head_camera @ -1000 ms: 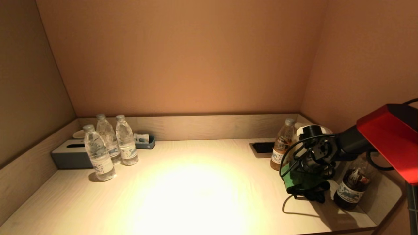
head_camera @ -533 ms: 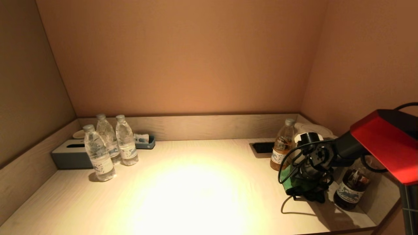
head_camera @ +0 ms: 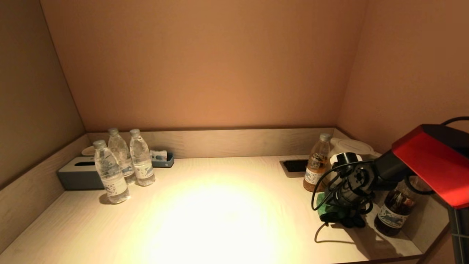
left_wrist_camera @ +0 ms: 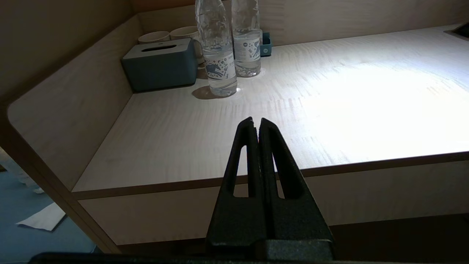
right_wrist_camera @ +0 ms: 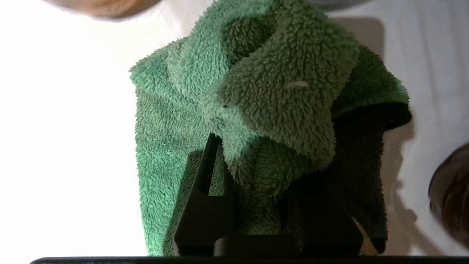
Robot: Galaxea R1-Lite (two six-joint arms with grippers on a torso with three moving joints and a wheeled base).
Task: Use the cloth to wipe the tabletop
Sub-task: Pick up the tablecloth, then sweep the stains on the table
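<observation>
The green fluffy cloth point(head_camera: 324, 207) lies bunched on the pale wooden tabletop point(head_camera: 220, 223) at the right, between an amber bottle and a dark bottle. My right gripper point(head_camera: 344, 218) is down on it. In the right wrist view the cloth point(right_wrist_camera: 278, 84) is gathered up between the fingers of my right gripper point(right_wrist_camera: 256, 150), which is shut on a fold of it. My left gripper point(left_wrist_camera: 256, 121) is shut and empty, held before the table's front edge at the left; it is out of the head view.
Three water bottles point(head_camera: 110, 172) and a grey tissue box point(head_camera: 77, 174) stand at the back left, with a small tray point(head_camera: 163, 159). At the right are an amber tea bottle point(head_camera: 316, 163), a white kettle point(head_camera: 350, 146), a dark bottle point(head_camera: 394, 209) and a socket recess point(head_camera: 295, 165).
My right arm has come down and a little toward me, pressing the cloth lower onto the table. Less of the green cloth shows under the gripper. The left arm has not moved.
</observation>
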